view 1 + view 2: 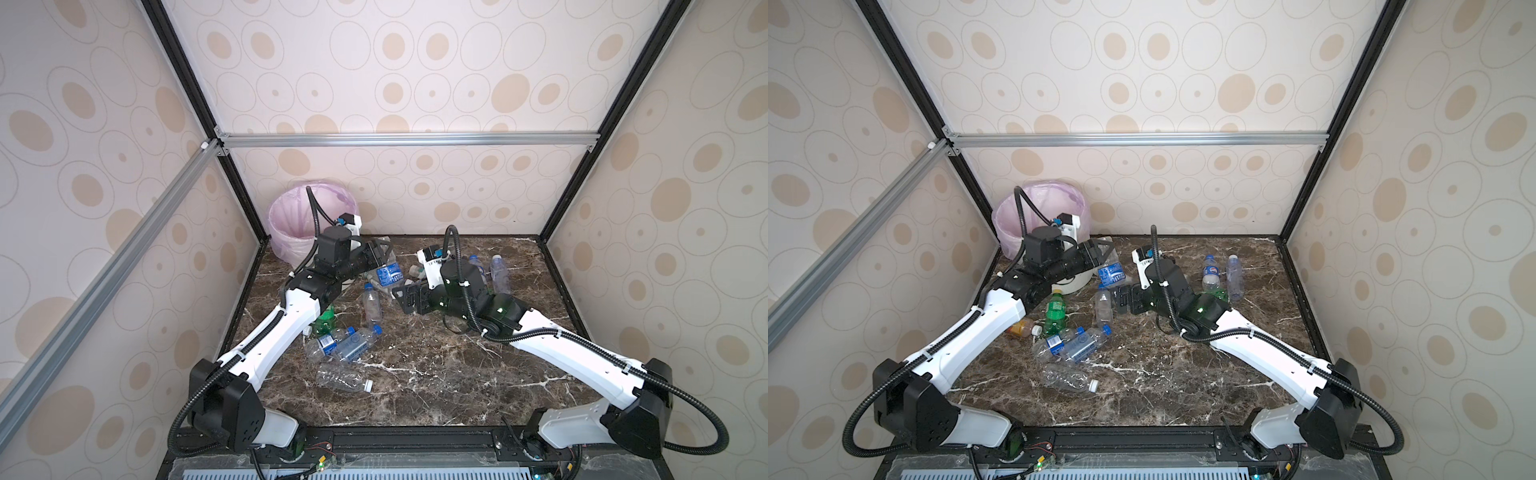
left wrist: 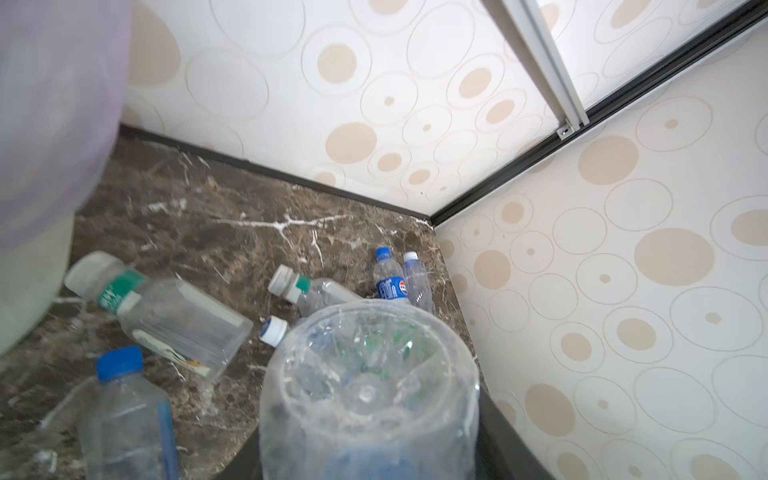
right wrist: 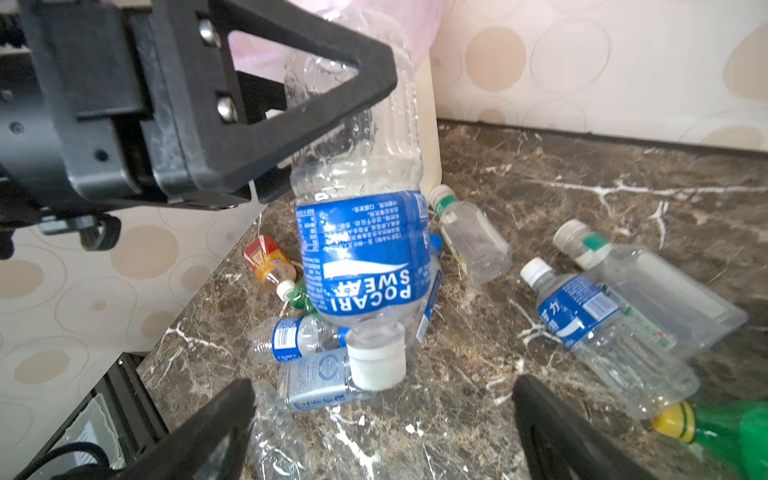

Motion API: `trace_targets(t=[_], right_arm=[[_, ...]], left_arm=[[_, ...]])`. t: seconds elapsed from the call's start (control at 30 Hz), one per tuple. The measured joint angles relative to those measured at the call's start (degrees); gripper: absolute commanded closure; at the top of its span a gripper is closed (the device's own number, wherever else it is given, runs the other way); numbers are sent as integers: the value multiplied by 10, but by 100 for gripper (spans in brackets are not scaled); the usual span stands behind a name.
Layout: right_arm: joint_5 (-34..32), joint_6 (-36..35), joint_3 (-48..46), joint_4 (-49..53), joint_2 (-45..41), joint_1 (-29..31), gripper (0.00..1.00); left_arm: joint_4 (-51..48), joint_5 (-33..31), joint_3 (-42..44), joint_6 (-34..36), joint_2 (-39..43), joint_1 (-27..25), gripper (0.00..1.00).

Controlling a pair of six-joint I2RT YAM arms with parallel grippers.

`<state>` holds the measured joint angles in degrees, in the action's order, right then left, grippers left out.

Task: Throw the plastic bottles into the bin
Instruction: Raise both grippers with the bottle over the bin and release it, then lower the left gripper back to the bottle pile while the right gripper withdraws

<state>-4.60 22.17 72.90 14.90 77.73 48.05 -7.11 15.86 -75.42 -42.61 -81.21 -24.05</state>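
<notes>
My left gripper (image 1: 383,250) (image 1: 1104,249) is shut on a clear plastic bottle (image 1: 388,274) (image 3: 361,249) with a blue label. It hangs white cap down, just right of the bin. In the right wrist view its black fingers (image 3: 311,37) clamp the bottle's upper body. The bottle's base (image 2: 370,386) shows at the bottom centre of the left wrist view. The bin (image 1: 291,216) (image 1: 1017,216), lined with a pink bag, stands in the back left corner. My right gripper (image 1: 405,297) (image 3: 384,419) stands open and empty, facing the held bottle just below its cap.
Several bottles lie on the marble table (image 1: 436,374): a cluster (image 1: 345,343) front left, a green one (image 1: 326,318), a clear one (image 1: 338,380) near the front, and others (image 1: 498,272) behind the right arm. An orange bottle (image 1: 1019,328) lies beside the left arm.
</notes>
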Motion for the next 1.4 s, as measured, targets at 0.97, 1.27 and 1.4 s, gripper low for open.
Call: trace_targets(t=[0.97,1.27,1.4], right_arm=[[13,-40,306,10,160,0,0],[14,-32,303,29,167,0,0],[14,-29,291,28,167,0,0]], left_arm=[[-7,-341,-318,353,-49,93,33],[-109,-287,-355,322,-179,125,1],[-125,-262,-356,312,-167,122,1]])
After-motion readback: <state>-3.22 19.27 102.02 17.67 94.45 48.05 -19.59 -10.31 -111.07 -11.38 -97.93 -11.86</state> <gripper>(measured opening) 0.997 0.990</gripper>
